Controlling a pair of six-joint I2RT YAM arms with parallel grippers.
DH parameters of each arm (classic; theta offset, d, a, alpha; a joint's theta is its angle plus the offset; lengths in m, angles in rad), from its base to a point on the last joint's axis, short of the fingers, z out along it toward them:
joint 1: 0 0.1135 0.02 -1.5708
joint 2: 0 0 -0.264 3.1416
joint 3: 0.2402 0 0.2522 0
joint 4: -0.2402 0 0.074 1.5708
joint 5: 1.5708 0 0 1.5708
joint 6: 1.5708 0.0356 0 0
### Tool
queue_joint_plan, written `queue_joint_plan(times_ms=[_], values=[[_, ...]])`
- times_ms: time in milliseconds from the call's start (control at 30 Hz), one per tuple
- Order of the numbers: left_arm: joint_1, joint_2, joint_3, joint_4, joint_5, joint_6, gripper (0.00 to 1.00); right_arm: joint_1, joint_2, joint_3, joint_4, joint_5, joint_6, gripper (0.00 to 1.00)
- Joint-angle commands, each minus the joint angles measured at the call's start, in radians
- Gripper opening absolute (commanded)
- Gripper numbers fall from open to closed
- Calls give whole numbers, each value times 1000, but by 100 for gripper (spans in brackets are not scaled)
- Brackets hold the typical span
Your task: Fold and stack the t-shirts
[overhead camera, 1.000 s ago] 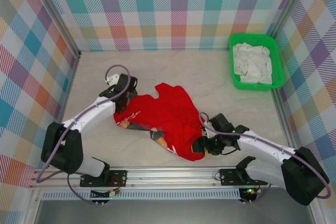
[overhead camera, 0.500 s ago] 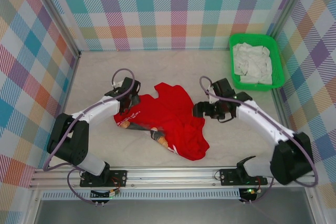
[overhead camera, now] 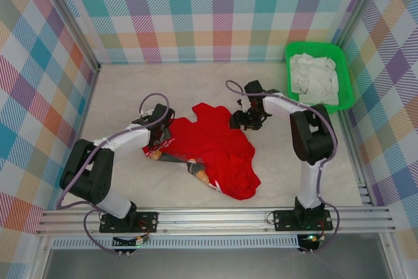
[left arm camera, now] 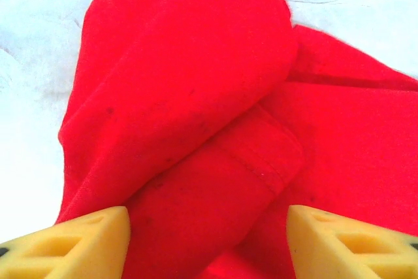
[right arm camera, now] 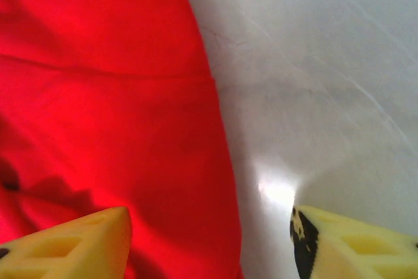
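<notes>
Your tee [overhead camera: 219,145] lies crumpled in the middle of the table [overhead camera: 196,83], red and bunched into folds, with a bit of brown print [overhead camera: 196,173] showing at its lower left edge. Your left gripper [overhead camera: 159,130] sits low at the tee's left edge. In the left wrist view its yellow fingers [left arm camera: 85,243] stand at the bottom corners with jaws apart, and a rolled fold of red cloth lies between them, not clamped. Your right gripper [overhead camera: 243,119] is at the tee's upper right edge. In the right wrist view its jaws are also apart, and the cloth's edge runs down between the fingers [right arm camera: 72,246], red to the left and bare table to the right. A green basket [overhead camera: 320,107] holding white cloth [overhead camera: 313,76] stands in the upper right of the frame, well apart from the tee.
</notes>
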State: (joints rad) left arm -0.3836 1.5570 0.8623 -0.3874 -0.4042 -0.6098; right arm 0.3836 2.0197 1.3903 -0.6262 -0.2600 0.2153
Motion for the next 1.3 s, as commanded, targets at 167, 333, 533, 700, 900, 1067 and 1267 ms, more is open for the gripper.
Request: queue_joint_plan(times_ms=[167, 333, 533, 700, 900, 1067, 1267], values=[[2, 80, 5, 12, -4, 14, 19, 3, 91, 115, -57, -49, -10, 26], [2, 92, 18, 16, 13, 14, 0, 3, 118, 179, -91, -16, -33, 0], [2, 73, 48, 44, 72, 41, 0, -35, 137, 301, -137, 88, -47, 0], [2, 69, 132, 48, 106, 94, 0, -104, 184, 489, -191, 192, -50, 0], [3, 133, 268, 51, 84, 164, 0, -159, 308, 782, -280, 309, -80, 0], [5, 210, 374, 36, 43, 214, 0, -179, 407, 963, -337, 363, -78, 0], [5, 171, 343, 35, 41, 204, 0, -195, 453, 985, -340, 403, -27, 0]])
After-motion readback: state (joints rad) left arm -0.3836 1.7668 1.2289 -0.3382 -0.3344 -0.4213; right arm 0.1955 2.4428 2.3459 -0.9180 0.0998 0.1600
